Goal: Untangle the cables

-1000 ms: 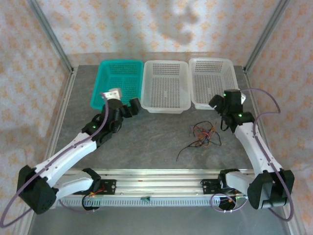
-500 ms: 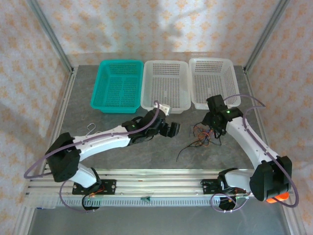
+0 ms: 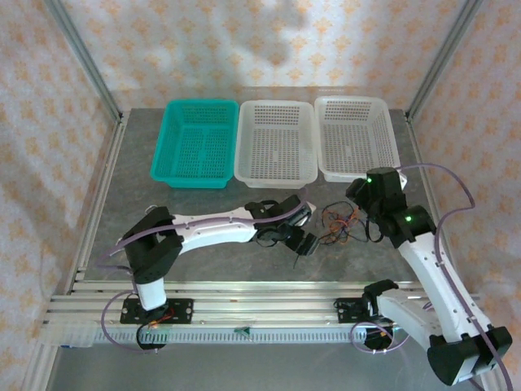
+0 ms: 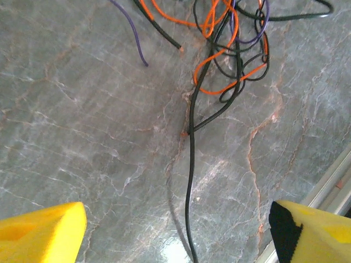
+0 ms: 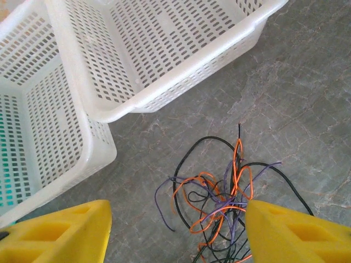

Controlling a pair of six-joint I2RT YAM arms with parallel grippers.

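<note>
Two open pincers at a knot of cables on a grey table.
The cables, black, orange and purple in the wrist views, lie tangled on the table in front of the gap between the two white baskets, with a teal basket further left. One long black strand trails out of the knot and runs between the yellow fingers of the left gripper, whose jaws stand wide apart; it seems to grip nothing, though its height above the table is hard to judge. The right gripper hangs over the knot with its jaws apart, nothing clamped.
</note>
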